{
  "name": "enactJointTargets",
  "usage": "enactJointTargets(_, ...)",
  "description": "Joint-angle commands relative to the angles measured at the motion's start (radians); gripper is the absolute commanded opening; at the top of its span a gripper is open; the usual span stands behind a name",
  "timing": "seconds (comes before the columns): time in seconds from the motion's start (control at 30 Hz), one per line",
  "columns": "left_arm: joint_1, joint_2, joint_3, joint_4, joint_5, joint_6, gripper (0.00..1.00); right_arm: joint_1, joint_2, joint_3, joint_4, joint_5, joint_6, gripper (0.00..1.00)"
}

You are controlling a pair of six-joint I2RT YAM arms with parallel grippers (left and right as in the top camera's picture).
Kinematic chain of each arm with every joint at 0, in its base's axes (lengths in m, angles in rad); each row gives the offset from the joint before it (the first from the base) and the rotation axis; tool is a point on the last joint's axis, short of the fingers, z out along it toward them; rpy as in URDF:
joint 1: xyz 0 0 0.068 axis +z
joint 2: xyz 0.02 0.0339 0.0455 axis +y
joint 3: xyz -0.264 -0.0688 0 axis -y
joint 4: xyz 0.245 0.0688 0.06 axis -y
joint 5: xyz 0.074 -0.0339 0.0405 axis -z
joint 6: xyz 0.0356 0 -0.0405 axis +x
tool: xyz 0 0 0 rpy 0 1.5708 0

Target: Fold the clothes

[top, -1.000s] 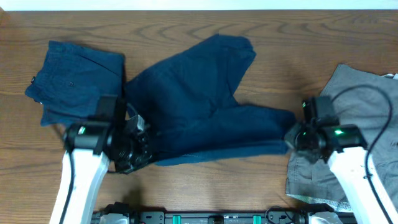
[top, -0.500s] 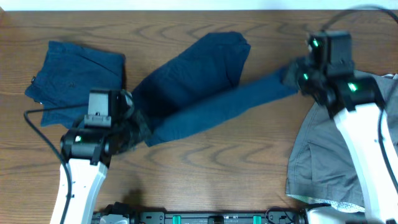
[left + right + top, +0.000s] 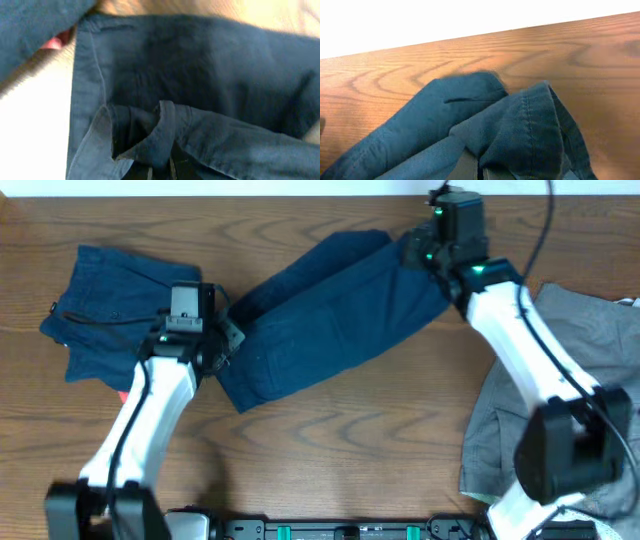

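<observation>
Navy trousers point(image 3: 330, 320) stretched 8-to-2 o'clock, left gripper point(image 3: 222, 340) apparently pinching one end, right gripper point(image 3: 415, 252) clamped on other, grey garment point(image 3: 560, 380) at 3 o'clock

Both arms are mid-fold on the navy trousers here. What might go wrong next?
The left gripper pinches only a bunched edge of the navy trousers, so the cloth could slip free. The right gripper holds a similar small bunch. The folded navy garment sits close beside the left arm and could be dragged.

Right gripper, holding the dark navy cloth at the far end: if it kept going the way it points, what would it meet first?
Beyond the bunched dark navy cloth garment pinched in the right gripper, the right wrist view shows only bare wooden table up to its far edge. The way looks free, though depth is unclear.
</observation>
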Motion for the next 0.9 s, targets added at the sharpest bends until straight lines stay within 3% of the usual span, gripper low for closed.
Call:
enactJointTargets(0.0,0.032,0.060,-0.003,0.041,-0.064,-0.087,0.06,0.028,0.075,0.024,0.102,0.045,-0.025,0.01)
enactJointTargets(0.17,0.051,0.110,-0.003,0.098,-0.068,-0.106,0.06,0.055,0.201,0.024,0.301,0.044,-0.024,0.02)
enactJointTargets(0.2,0.055,0.111,-0.003,0.105,-0.072,-0.108,0.06,0.060,0.225,0.024,0.332,0.043,-0.024,0.06)
enactJointTargets(0.23,0.061,0.111,-0.003,0.113,-0.075,-0.109,0.07,0.065,0.248,0.024,0.357,0.040,-0.024,0.20)
enactJointTargets(0.27,0.066,0.111,-0.003,0.121,-0.077,-0.109,0.11,0.069,0.266,0.024,0.370,0.037,-0.024,0.45)
enactJointTargets(0.3,0.072,0.111,-0.002,0.135,-0.077,-0.109,0.31,0.073,0.282,0.024,0.376,0.033,-0.024,0.67)
enactJointTargets(0.33,0.079,0.111,-0.002,0.153,-0.066,-0.109,0.46,0.076,0.289,0.024,0.369,0.032,-0.025,0.79)
enactJointTargets(0.4,0.096,0.105,0.008,0.154,-0.030,-0.097,0.56,0.076,0.288,0.024,0.338,0.028,-0.044,0.99)
enactJointTargets(0.63,0.119,0.051,0.013,-0.025,0.024,-0.056,0.68,0.070,0.225,0.024,0.141,0.012,-0.096,0.99)
enactJointTargets(0.73,0.101,0.057,0.005,-0.125,0.024,-0.055,0.78,0.070,0.222,0.024,0.029,0.010,-0.111,0.99)
enactJointTargets(0.87,0.069,0.079,-0.041,-0.114,0.011,-0.029,0.90,0.070,0.222,0.023,-0.124,0.010,-0.111,0.99)
